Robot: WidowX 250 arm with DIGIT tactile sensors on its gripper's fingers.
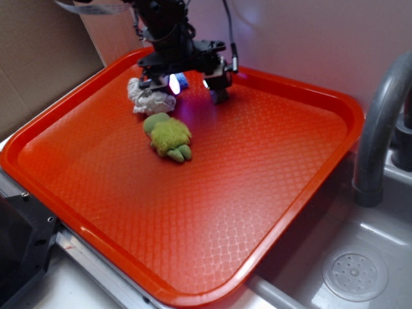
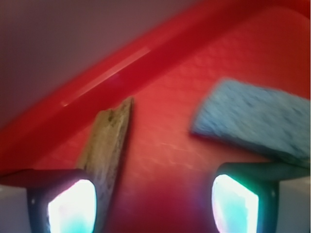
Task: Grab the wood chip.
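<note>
Wood chip (image 2: 109, 145) lower left of wrist frame, long axis running up-right, beside left finger of gripper (image 2: 153, 204); jaws apart, empty.

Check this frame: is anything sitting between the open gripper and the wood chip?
Nothing visible blocks it. In the wrist view the wood chip already lies beside one finger of the gripper. The blue sponge sits off by the other finger, not between.

wood chip (image 2: 109, 145) beside one glowing fingertip (image 2: 73, 206) of the spread gripper (image 2: 153, 206), blue sponge block (image 2: 255, 121), red tray (image 2: 160, 155)
</note>
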